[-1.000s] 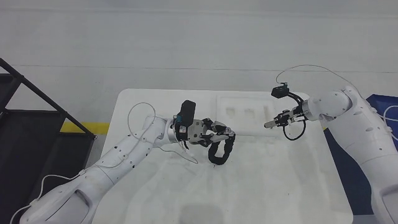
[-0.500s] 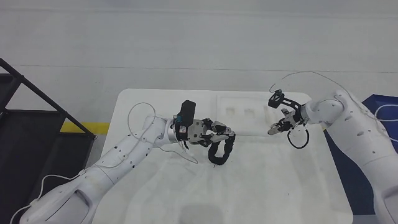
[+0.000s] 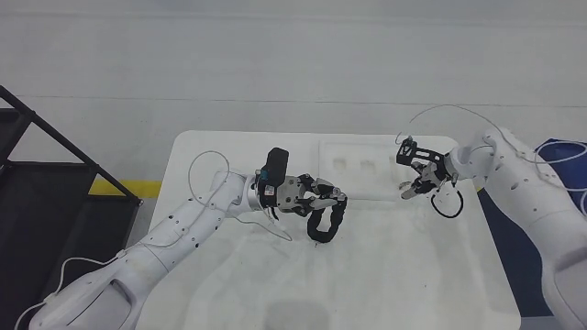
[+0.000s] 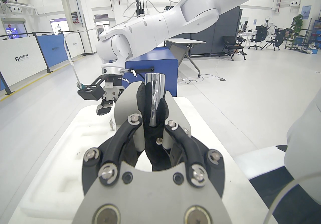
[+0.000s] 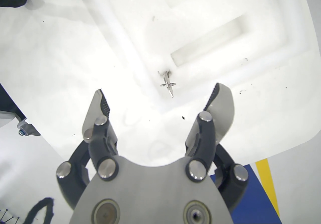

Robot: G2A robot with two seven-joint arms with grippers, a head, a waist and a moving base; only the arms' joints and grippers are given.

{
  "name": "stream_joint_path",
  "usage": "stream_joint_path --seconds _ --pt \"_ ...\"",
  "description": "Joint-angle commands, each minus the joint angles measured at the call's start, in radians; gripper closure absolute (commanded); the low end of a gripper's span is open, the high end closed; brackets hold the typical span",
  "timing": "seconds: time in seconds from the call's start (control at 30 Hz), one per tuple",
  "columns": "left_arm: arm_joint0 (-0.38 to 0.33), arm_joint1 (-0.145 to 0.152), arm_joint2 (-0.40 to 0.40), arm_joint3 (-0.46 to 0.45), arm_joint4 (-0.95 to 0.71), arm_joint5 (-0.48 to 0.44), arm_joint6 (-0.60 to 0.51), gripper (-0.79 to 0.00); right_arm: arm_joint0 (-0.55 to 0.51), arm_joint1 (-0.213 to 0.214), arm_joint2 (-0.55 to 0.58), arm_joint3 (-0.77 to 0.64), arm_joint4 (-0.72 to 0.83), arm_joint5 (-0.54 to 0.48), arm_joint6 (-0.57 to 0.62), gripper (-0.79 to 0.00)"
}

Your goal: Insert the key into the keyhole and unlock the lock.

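The left gripper (image 4: 150, 109) is clenched on the lock (image 4: 155, 84). Its fingers press on either side of the black body, and the chrome cylinder stands up between them. In the top view the left gripper (image 3: 316, 197) sits over the middle of the table (image 3: 367, 275), and the lock's (image 3: 328, 223) black cable hangs from it in a loop toward the near side.

The right gripper (image 5: 160, 99) is spread wide and holds nothing. It hangs above the key (image 5: 168, 84), apart from it, with the key showing just beyond the gap between the fingers. The key is small and silver and rests on the white foam tray (image 5: 225, 34), just beside the end of a long narrow recess (image 5: 208, 41) and near the tray's edge. The left wrist view shows the right gripper (image 4: 104, 107) farther off, just above the key (image 4: 111, 123), which looks to stand up from the foam.

In the top view the right gripper (image 3: 410, 186) is at the right end of the tray (image 3: 367, 170), which lies along the far side of the table. The two grippers are well apart.
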Motion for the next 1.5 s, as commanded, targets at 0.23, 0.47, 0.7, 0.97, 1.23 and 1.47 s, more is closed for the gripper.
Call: stream_joint_path --seconds 0.23,0.47,0.7,0.97,1.23,1.47 --pt "0.0 0.0 0.0 0.0 0.0 0.0 0.0 0.0 0.006 -0.048 -0.036 0.081 -0.08 0.013 -0.103 -0.385" --pt "0.0 0.0 0.0 0.0 0.0 0.0 0.0 0.0 0.017 -0.08 -0.051 0.146 -0.103 0.02 -0.142 -0.252" --pt "0.0 0.0 0.0 0.0 0.0 0.0 0.0 0.0 0.02 -0.105 -0.065 0.185 -0.135 0.015 -0.169 -0.145" --pt "0.0 0.0 0.0 0.0 0.0 0.0 0.0 0.0 0.03 -0.125 -0.073 0.22 -0.172 0.008 -0.202 0.0" --pt "0.0 0.0 0.0 0.0 0.0 0.0 0.0 0.0 0.06 -0.124 -0.064 0.225 -0.184 -0.02 -0.205 0.0" --pt "0.0 0.0 0.0 0.0 0.0 0.0 0.0 0.0 0.076 -0.101 -0.041 0.189 -0.15 -0.02 -0.171 0.0"
